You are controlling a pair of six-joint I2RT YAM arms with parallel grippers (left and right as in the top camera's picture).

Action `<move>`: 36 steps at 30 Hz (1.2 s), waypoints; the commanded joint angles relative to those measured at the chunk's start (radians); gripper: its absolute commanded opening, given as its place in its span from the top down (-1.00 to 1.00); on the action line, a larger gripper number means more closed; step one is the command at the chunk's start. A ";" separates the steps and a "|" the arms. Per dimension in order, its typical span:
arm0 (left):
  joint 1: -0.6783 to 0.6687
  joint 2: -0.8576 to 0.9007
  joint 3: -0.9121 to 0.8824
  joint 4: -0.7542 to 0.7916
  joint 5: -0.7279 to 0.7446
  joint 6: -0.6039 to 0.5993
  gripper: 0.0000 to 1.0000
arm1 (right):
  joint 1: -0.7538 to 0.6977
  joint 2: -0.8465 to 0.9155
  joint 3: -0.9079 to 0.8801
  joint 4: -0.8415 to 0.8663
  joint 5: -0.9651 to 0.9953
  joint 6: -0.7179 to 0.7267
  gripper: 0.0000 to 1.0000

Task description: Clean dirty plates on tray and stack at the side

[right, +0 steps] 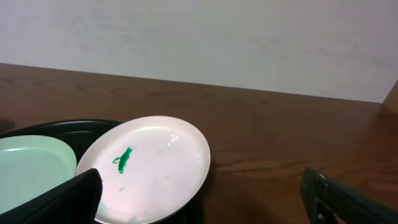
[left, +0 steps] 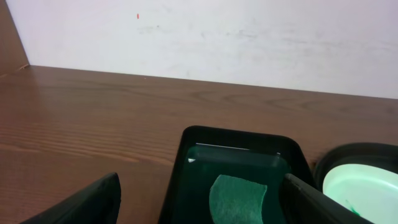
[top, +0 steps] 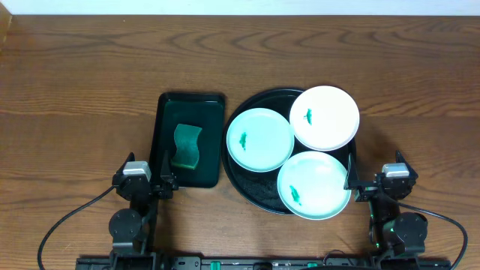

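Three plates lie on the round black tray (top: 241, 174). A mint plate (top: 259, 139) is at its left, a white plate (top: 325, 117) at the upper right, a second mint plate (top: 314, 185) at the front. Each carries a small green smear. The white plate also shows in the right wrist view (right: 155, 168). My left gripper (top: 162, 185) is open and empty at the near end of the green tray. My right gripper (top: 360, 187) is open and empty beside the front mint plate's right edge.
A rectangular dark green tray (top: 187, 139) left of the black tray holds a green sponge (top: 187, 146), which also shows in the left wrist view (left: 237, 198). Bare wooden table (top: 82, 82) lies to the left, right and back.
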 commanded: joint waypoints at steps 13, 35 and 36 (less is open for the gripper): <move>-0.003 -0.009 -0.009 -0.046 -0.006 0.010 -0.62 | -0.004 0.000 -0.001 -0.003 0.010 -0.013 -0.98; -0.003 -0.009 -0.009 -0.046 -0.006 0.010 -0.63 | -0.004 0.000 -0.001 -0.004 -0.014 -0.013 -0.99; -0.003 -0.009 -0.009 -0.046 -0.006 0.010 -0.63 | -0.004 0.000 -0.001 -0.004 -0.029 -0.013 -0.98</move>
